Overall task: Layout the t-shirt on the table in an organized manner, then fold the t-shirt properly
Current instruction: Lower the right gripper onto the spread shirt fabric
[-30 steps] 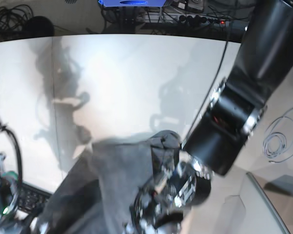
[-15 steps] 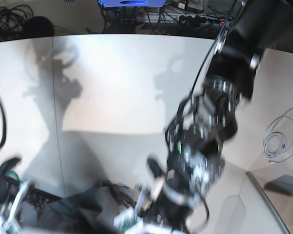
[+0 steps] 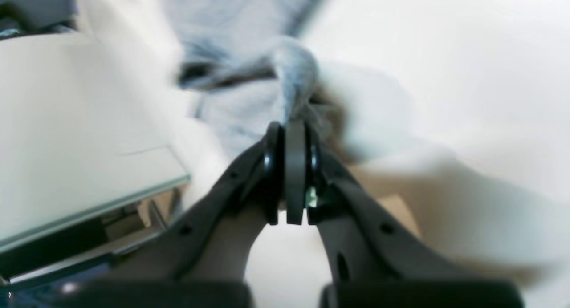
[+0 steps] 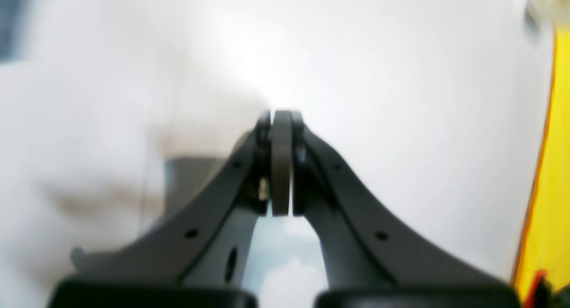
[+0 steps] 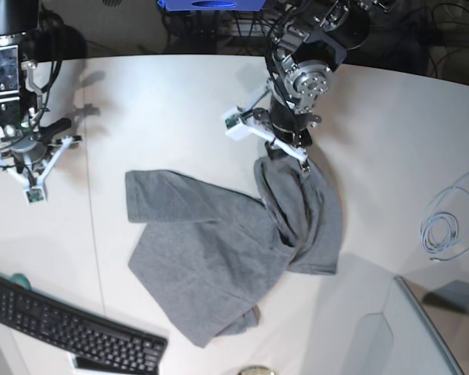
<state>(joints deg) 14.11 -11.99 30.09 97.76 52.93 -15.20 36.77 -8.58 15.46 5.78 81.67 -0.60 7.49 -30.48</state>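
Desk (image 5: 180,94) is mostly bare white. Shirt (image 5: 219,258) lies crumpled mid-desk, one side bunched and lifted. Judging by the drape: light, soft knit, zero stiffness, so it'll sag and drag; best grabbed at hems or shoulder seams, pinching a single layer. Left claw (image 5: 285,152) is clamped on a fold of shirt at its far edge. Right claw (image 5: 30,173) is closed on nothing, well apart from the cloth. Keyboard (image 5: 70,328) sits near the shirt's lower corner and could snag a spread. Cable coil (image 5: 445,223) is clear.

Both arms have swung down and away from the near edge, the left fingers (image 5: 281,154) (pinched shut) dragging the t-shirt (image 5: 219,250) farther onto the table (image 5: 180,101).
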